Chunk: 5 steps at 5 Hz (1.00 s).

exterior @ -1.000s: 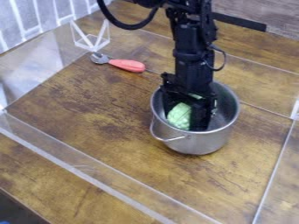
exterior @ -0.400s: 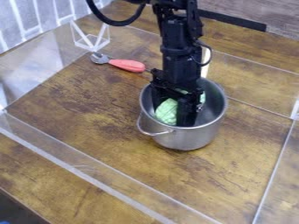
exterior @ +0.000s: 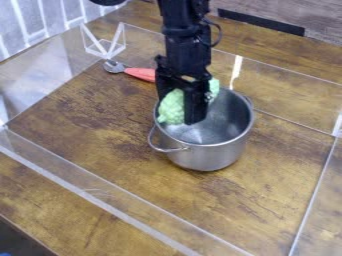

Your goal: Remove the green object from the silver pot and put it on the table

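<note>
The green object (exterior: pixel 175 106), light green and bumpy, hangs above the left rim of the silver pot (exterior: pixel 203 146), held between the black fingers of my gripper (exterior: pixel 183 104). The gripper is shut on it and points straight down from the black arm. The shiny round pot stands on the dark brown wood-grain table (exterior: pixel 94 130), and its thin wire handle sticks out at the lower left of the rim. Part of the pot's inside shows and it looks bare; the arm hides its back left part.
A small red-handled tool (exterior: pixel 136 73) lies on the table behind and left of the pot. Clear acrylic walls (exterior: pixel 54 70) run along the left and front edges, and a clear acrylic corner piece stands at the back left.
The gripper has risen out of the pot with the green object and moved left. The pot has shifted a little to the left with it.
</note>
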Each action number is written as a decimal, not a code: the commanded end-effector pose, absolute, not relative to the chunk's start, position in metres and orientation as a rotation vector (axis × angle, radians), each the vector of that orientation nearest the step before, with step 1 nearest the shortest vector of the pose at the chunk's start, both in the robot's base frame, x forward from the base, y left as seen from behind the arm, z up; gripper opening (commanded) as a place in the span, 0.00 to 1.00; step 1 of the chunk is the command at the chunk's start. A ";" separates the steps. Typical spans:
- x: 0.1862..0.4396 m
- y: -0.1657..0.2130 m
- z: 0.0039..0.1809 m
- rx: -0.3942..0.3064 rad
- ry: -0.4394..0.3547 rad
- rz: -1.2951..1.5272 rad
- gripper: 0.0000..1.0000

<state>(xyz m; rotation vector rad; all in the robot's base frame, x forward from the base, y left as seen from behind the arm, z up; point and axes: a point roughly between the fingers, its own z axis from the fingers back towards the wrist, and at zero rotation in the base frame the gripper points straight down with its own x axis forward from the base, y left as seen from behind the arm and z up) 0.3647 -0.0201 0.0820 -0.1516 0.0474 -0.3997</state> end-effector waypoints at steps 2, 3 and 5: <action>0.360 0.003 0.141 -0.109 -0.095 -0.266 0.00; 0.359 0.027 0.169 -0.068 -0.141 -0.113 0.00; 0.332 0.077 0.168 -0.038 -0.149 0.006 0.00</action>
